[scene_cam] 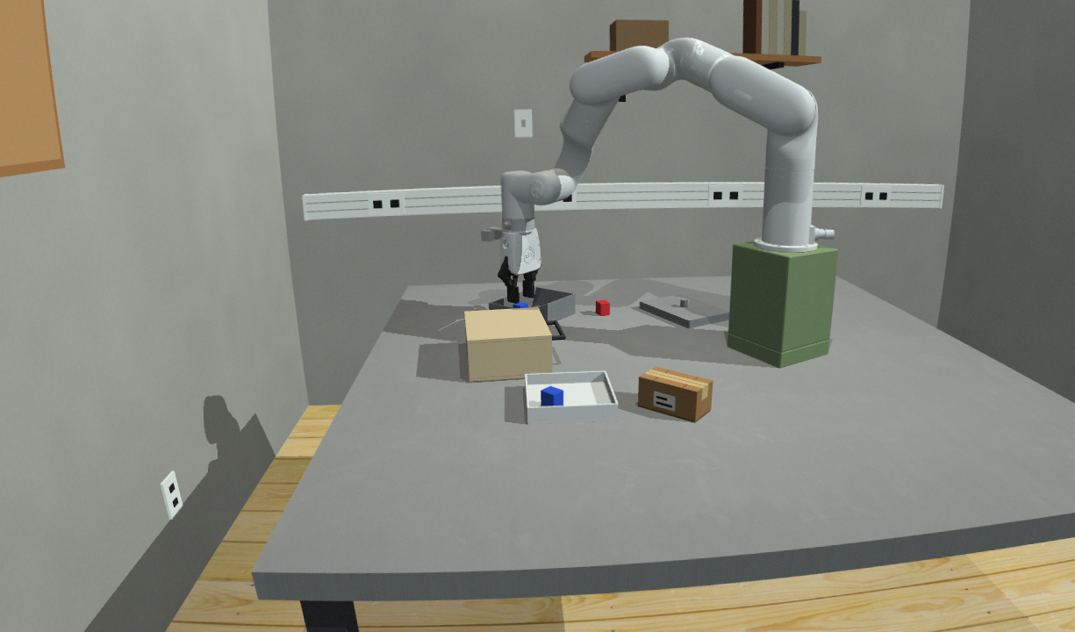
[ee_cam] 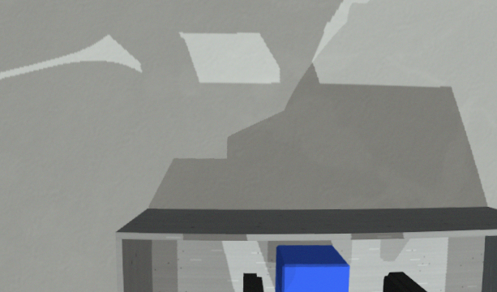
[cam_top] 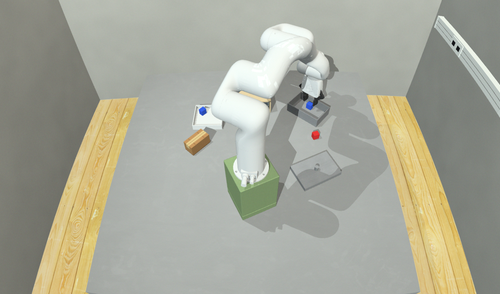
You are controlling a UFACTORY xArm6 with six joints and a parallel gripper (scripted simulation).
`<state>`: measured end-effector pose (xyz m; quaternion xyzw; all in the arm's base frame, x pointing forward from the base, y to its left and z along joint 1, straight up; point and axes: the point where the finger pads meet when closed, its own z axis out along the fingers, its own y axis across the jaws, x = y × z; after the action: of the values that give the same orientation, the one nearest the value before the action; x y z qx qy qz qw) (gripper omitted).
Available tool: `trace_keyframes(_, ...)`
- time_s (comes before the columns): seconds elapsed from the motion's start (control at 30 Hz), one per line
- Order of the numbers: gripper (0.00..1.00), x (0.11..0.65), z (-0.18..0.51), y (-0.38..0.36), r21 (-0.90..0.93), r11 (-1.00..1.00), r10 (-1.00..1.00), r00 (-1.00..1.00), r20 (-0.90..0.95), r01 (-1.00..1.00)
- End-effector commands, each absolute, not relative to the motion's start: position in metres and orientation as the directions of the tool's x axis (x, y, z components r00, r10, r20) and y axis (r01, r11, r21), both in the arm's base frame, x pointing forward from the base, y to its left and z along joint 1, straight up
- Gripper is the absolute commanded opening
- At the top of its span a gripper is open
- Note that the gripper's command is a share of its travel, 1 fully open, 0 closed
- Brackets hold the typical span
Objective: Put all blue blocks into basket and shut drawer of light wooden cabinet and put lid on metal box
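Note:
My gripper is open, its fingers reaching down into the open metal box. A blue block lies in that box; in the wrist view it appears between the fingers, with gaps on both sides, nearer the left one. The grey lid lies on the table. Another blue block lies in the white tray-like basket. The light wooden cabinet is partly behind the arm in the top view; its drawer front is hidden.
A red block lies between the metal box and the lid. A taped cardboard box stands beside the basket. The green pedestal carries the arm. The cabinet's black handle sticks out towards the metal box.

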<state>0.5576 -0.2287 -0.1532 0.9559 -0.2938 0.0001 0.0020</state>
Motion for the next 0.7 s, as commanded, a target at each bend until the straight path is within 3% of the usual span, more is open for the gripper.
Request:
trace_keyframes(0.0, 0.56, 0.5597, -0.1514, -0.2296, 0.003, -0.827, -0.562, 0.827, 0.006, -0.562)
trace_keyframes(0.67, 0.56, 0.5617, -0.1514, -0.2304, 0.003, -0.827, -0.562, 0.827, 0.006, -0.562)
